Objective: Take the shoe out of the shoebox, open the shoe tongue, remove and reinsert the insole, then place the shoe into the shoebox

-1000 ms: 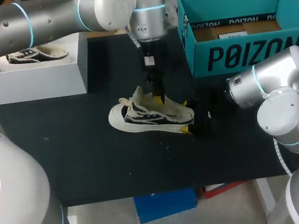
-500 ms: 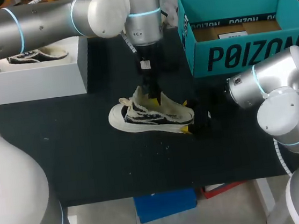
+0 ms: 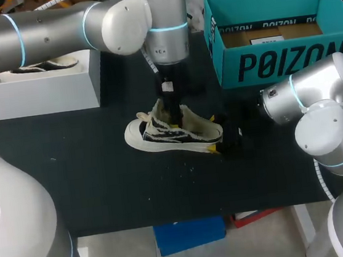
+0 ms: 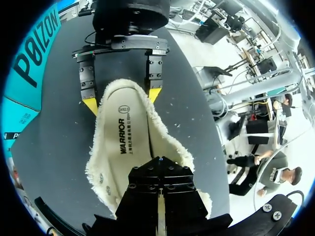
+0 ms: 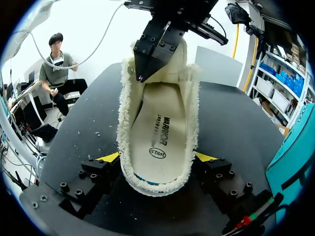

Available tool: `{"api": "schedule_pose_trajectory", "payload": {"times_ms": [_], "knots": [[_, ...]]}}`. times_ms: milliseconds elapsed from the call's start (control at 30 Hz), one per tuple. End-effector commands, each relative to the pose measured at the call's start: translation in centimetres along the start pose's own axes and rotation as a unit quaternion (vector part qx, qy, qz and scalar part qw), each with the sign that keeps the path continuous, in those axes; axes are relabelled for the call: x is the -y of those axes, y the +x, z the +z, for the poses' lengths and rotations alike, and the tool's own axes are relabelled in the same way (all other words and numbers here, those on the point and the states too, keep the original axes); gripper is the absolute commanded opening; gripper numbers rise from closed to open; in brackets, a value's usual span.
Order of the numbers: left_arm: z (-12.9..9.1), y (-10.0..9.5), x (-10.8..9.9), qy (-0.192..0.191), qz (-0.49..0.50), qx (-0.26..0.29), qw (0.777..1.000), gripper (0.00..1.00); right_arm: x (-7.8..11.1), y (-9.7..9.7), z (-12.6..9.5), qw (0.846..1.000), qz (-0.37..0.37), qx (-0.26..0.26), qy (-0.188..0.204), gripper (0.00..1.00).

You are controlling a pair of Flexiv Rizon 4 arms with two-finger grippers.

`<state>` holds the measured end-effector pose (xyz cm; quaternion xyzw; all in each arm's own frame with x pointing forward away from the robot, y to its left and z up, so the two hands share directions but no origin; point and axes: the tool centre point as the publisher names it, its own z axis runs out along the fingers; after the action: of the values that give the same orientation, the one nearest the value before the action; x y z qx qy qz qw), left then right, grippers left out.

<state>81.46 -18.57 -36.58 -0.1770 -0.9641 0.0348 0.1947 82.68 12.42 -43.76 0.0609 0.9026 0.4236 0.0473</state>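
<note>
A black-and-white sneaker (image 3: 160,136) lies on the black table, its fleecy opening facing up and its cream insole (image 4: 125,142) flat inside. My right gripper (image 3: 214,134) has its yellow-tipped fingers (image 5: 110,157) pressed against both sides of the heel, so it is shut on the shoe. My left gripper (image 3: 172,111) hangs straight down into the shoe's mouth, shut, with its tip (image 5: 142,73) just above the insole (image 5: 157,132) near the tongue. Nothing shows between its fingers (image 4: 160,164). The teal shoebox (image 3: 287,59) stands open at the back right.
A white box (image 3: 37,91) at the back left carries a second sneaker (image 3: 43,65), mostly hidden by my left arm. Small crumbs dot the table in front of the shoe.
My left arm has shifted slightly towards the toe and dropped lower, bringing its shut gripper deeper into the shoe's opening. The right arm and the shoe have stayed put.
</note>
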Motion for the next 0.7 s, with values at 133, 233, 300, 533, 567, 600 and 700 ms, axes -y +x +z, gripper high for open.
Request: {"api": "schedule_pose_trajectory", "payload": {"times_ms": [133,233,300,533,567,600,700], "knots": [[2.1,-0.3,0.6,-0.006,-0.012,-0.006,1.000,0.00,0.3,0.1,0.3,1.000,0.001,0.000,0.001,0.00],[3.1,-0.5,0.6,-0.012,-0.025,-0.015,0.999,0.00,0.3,0.1,0.3,1.000,0.001,0.000,0.001,0.00],[3.6,-0.5,0.5,-0.012,-0.028,-0.017,0.999,0.00,0.3,0.1,0.3,1.000,0.001,0.000,0.001,0.00],[4.3,-0.6,0.3,-0.007,-0.042,-0.018,0.999,0.00,0.3,0.1,0.3,1.000,0.001,0.000,0.001,0.00],[4.4,-0.5,0.3,-0.006,-0.042,-0.018,0.999,0.00,0.3,0.1,0.3,1.000,0.001,0.000,0.001,0.00],[4.5,-0.5,0.3,-0.002,-0.043,-0.018,0.999,0.00,0.3,0.1,0.3,1.000,0.001,0.000,0.001,0.00],[4.9,-0.5,0.3,0.000,-0.046,-0.018,0.999,0.00,0.3,0.1,0.3,1.000,0.001,0.000,0.001,0.00]]}}
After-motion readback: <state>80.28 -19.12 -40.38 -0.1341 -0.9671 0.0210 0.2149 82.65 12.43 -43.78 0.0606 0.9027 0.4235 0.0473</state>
